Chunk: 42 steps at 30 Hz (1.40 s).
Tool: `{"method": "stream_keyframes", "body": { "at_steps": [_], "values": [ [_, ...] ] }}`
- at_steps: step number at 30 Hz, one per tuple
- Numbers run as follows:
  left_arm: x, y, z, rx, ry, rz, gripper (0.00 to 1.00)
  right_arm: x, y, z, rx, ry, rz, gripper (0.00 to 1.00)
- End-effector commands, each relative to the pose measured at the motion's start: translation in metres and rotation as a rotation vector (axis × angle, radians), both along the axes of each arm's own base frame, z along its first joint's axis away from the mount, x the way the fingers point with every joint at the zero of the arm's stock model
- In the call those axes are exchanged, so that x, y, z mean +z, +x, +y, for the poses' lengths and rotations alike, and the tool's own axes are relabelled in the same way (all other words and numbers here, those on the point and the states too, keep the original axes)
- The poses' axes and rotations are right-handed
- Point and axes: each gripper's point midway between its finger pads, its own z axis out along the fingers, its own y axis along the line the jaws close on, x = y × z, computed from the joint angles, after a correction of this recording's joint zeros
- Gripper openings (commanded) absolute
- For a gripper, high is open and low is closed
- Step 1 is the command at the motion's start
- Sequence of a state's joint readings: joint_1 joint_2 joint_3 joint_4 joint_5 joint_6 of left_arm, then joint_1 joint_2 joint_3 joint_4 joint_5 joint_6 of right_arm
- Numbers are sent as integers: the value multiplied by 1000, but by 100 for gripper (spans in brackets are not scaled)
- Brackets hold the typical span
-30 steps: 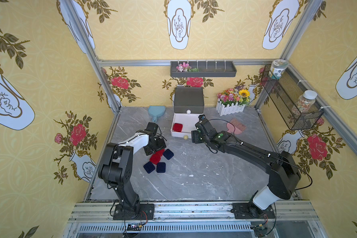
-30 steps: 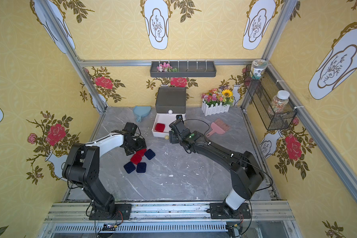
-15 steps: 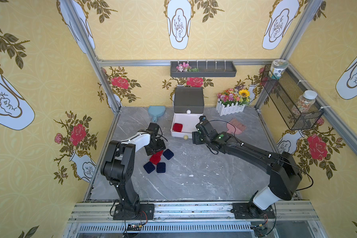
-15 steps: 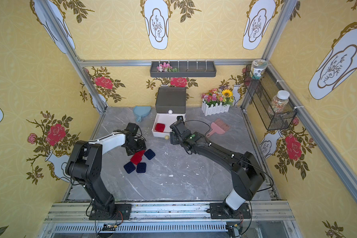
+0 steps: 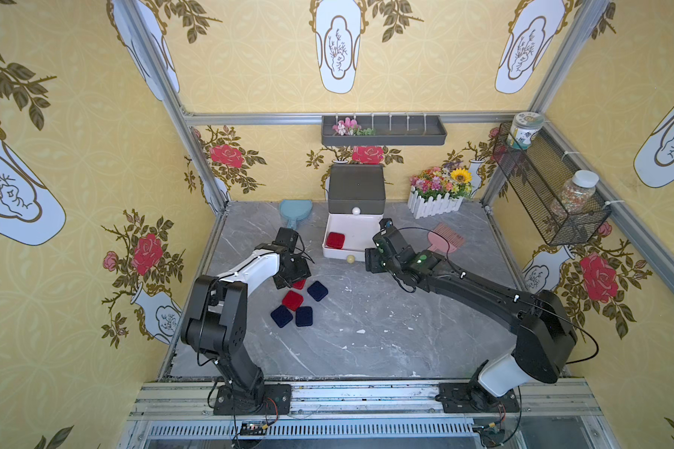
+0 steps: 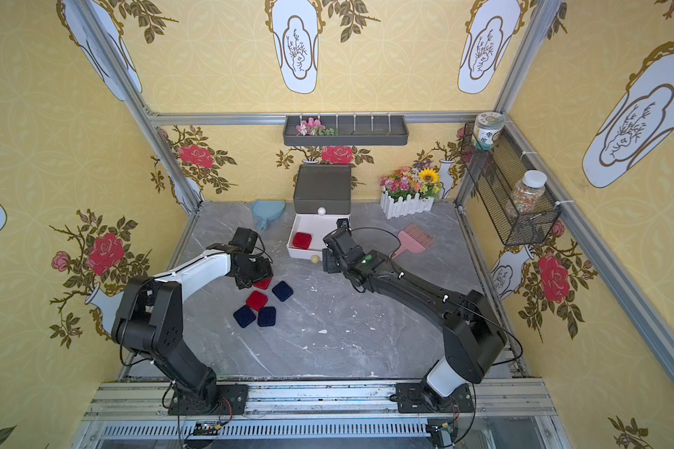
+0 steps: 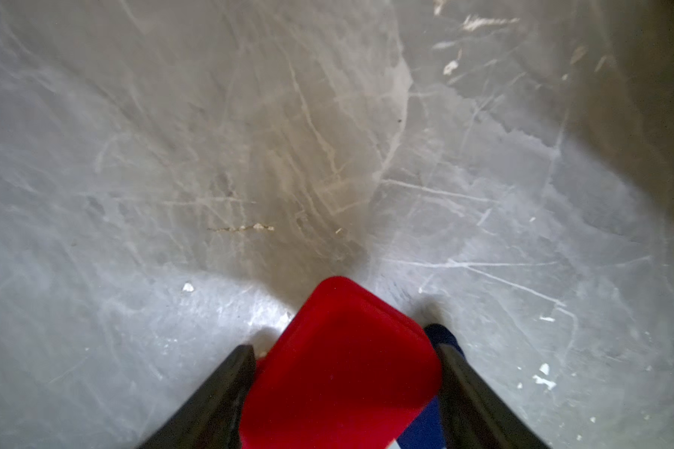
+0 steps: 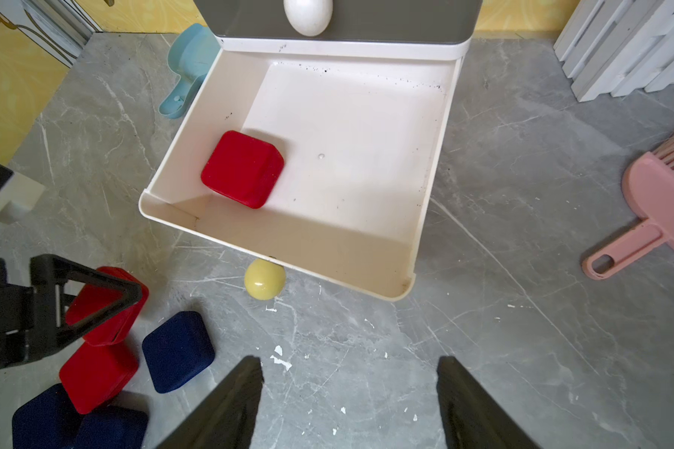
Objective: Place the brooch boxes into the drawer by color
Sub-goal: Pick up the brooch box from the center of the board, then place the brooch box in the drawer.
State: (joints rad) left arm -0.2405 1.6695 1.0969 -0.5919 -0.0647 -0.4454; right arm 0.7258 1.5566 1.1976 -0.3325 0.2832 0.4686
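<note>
My left gripper [image 7: 345, 350] is shut on a red brooch box [image 7: 343, 369], one finger on each side. In both top views this box [image 5: 299, 284] [image 6: 262, 283] is at the far end of the pile; whether it is off the floor I cannot tell. Another red box [image 5: 292, 300] and three navy ones [image 5: 317, 290] [image 5: 281, 315] [image 5: 304, 315] lie beside it. The drawer chest [image 5: 356, 186] has its white drawer [image 8: 327, 252] pulled out, holding one red box [image 8: 243, 169]. My right gripper [image 8: 349, 365] hovers open and empty over the floor before that drawer.
A yellow knob [image 8: 264, 279] pokes out under the white drawer's front. A blue scoop [image 5: 294, 212] lies left of the chest. To its right are a pink brush [image 5: 446, 241] and a fenced flower planter [image 5: 436, 194]. A grey wall tray [image 5: 384, 132] and a wire basket [image 5: 549, 194] hang above.
My left gripper's jaws have closed onto the red box at the far end of the pile. The right arm has barely moved.
</note>
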Motion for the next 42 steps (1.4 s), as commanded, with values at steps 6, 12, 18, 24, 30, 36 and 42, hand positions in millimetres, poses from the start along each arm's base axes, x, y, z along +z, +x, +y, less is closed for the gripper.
{"method": "stream_keyframes", "body": {
  "at_steps": [6, 12, 18, 24, 30, 36, 42],
  "values": [
    [55, -1, -16, -18, -120, -107, 73, 25, -13, 29, 117, 246, -51, 76],
    [107, -7, -39, -58, -261, -211, 73, 36, -36, 70, 265, 347, -58, 76],
    [144, -16, -62, -105, -338, -274, 73, 52, -48, 125, 383, 543, -70, 76],
    [157, -20, -69, -123, -364, -293, 73, 56, -46, 155, 420, 661, -67, 71],
    [158, -21, -71, -124, -370, -296, 73, 56, -44, 170, 425, 722, -71, 66],
    [156, -22, -71, -120, -368, -290, 73, 57, -43, 179, 429, 736, -74, 63],
    [155, -23, -72, -122, -368, -293, 74, 51, -39, 185, 421, 758, -62, 48]
  ]
}}
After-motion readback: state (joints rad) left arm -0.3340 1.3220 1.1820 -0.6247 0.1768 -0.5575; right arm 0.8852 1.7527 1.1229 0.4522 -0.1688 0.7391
